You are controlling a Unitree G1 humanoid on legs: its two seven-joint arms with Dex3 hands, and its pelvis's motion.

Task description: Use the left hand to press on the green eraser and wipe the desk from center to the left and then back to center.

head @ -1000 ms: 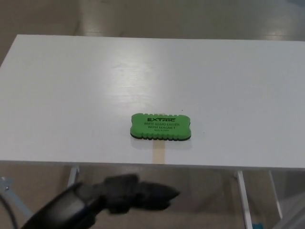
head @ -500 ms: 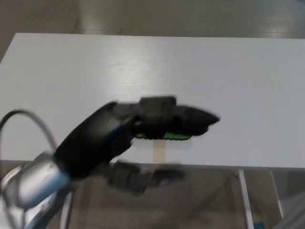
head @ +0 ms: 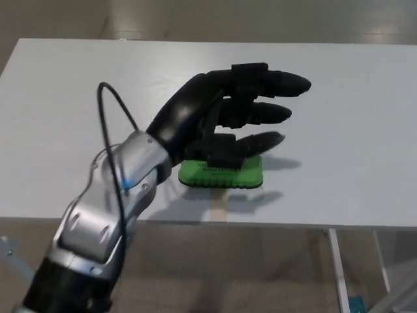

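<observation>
The left robot hand (head: 228, 124), below the desk edge at the bottom of the frame a second ago, now hangs over the green eraser (head: 221, 173) at centre frame. Its fingers (head: 264, 112) are spread and extended toward the right, holding nothing; contact with the eraser cannot be confirmed, though the shadow suggests a gap. The eraser lies flat near the front edge of the white desk (head: 352, 130), position unchanged. Judgement: approach complete, pressing not yet established, wiping not begun. The right robot hand is out of view.
</observation>
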